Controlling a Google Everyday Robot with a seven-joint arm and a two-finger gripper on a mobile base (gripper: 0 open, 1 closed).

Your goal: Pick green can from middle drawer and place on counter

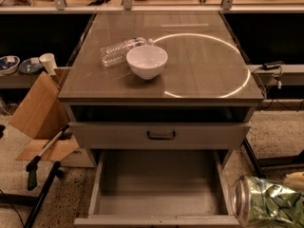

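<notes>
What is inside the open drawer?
The middle drawer shows only its bare grey floor. Its back strip hides under the drawer front above. The green can is outside it, at lower right, beside the pale gripper at the picture's edge.
</notes>
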